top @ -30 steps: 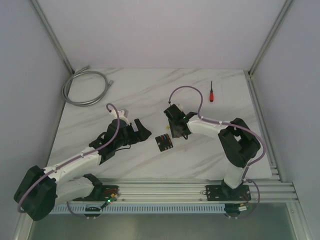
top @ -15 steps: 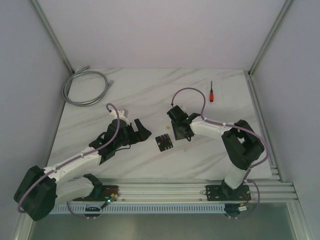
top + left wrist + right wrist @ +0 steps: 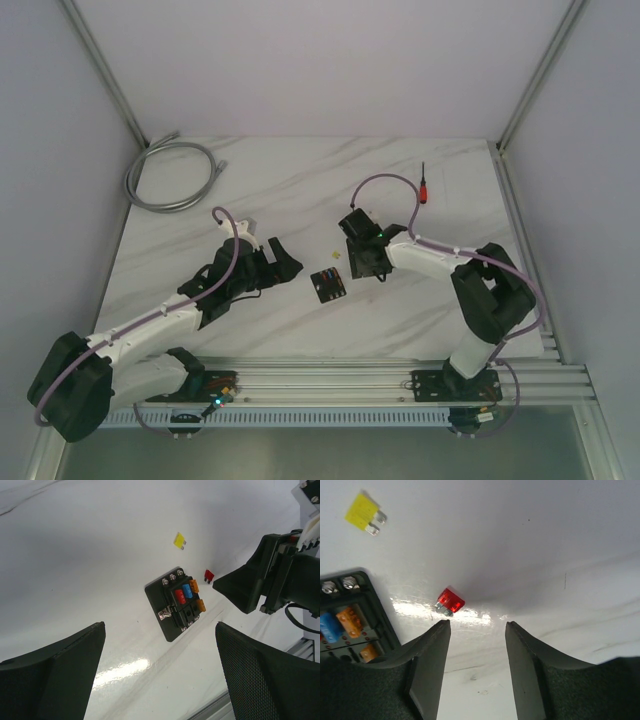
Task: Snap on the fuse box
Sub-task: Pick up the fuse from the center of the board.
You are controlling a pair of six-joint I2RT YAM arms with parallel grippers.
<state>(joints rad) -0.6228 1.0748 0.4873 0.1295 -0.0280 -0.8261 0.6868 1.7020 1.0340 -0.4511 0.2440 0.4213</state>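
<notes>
Your fuse box lies flat mid-table; the right wrist view cuts it off at 9 o'clock. The right gripper stands partly spread and empty, with a red fuse at 11 o'clock. The left gripper is wide and empty.

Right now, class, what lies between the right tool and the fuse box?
A loose red fuse, just off the fuse box; left wrist view shows it.
</notes>
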